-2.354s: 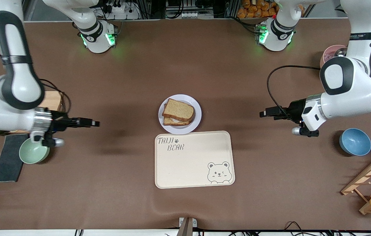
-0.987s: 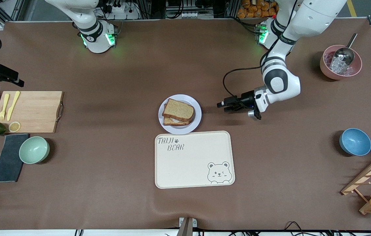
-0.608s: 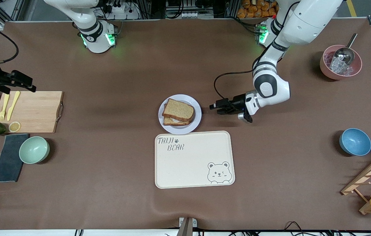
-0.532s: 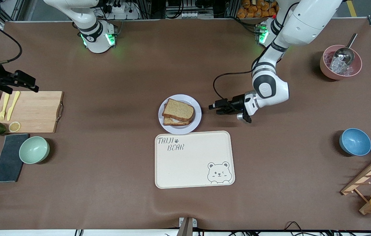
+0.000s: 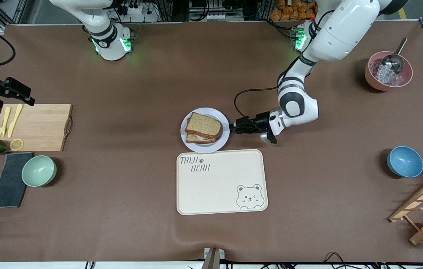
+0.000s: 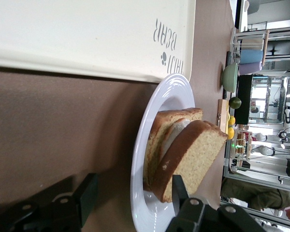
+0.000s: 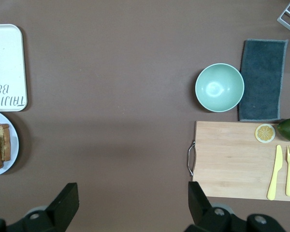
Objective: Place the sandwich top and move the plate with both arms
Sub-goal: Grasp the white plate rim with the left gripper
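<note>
Tan-brown bread top slice (image 5: 204, 124) already sits on the sandwich on the small round pale lavender-white plate (image 5: 225, 138). Left gripper (image 5: 237, 127), jaws apart astride the plate's rim, nothing clamped yet; next, close there. Right gripper (image 5: 20, 92), wide open and empty, waits well away (near the wooden cutting board (image 5: 39, 127)).

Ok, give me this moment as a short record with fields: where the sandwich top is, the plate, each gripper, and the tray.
sandwich top: on the egg slice, on the plate
plate: on the table, beside the tray's edge nearest the robots
left gripper: at the plate's rim, one finger each side of it, not clamped
right gripper: open, over the cutting board's end of the table, waiting
tray: bare, nearer the front camera than the plate
</note>
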Action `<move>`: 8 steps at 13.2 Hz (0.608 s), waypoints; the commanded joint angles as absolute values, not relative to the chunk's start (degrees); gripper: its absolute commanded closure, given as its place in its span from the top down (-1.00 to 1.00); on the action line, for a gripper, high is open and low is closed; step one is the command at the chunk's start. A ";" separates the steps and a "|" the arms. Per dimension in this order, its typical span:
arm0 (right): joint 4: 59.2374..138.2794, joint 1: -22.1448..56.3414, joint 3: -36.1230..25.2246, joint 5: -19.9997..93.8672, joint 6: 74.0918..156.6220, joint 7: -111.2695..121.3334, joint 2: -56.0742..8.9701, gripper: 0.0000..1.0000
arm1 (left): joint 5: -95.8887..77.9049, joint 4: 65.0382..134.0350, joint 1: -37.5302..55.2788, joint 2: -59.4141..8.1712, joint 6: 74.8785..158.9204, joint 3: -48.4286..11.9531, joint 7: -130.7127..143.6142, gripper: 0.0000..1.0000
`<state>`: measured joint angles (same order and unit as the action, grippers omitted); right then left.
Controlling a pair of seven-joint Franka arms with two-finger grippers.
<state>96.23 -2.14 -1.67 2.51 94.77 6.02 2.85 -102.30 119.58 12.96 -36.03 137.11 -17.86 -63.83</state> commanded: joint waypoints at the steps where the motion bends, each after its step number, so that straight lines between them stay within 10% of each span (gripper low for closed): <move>1: 93.70 -2.29 -1.23 1.76 93.95 4.93 1.14 1.00 | -104.50 116.11 13.71 -39.19 138.08 -18.02 -67.49 0.13; 8: 89.47 -2.20 -1.14 1.32 92.20 5.19 -1.41 1.00 | -109.69 113.73 15.47 -41.83 138.08 -18.02 -75.67 -0.30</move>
<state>91.33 -2.10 -1.50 2.42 93.37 5.92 -0.52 -107.76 115.47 15.24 -40.04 137.26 -17.87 -72.87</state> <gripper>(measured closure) 0.000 0.590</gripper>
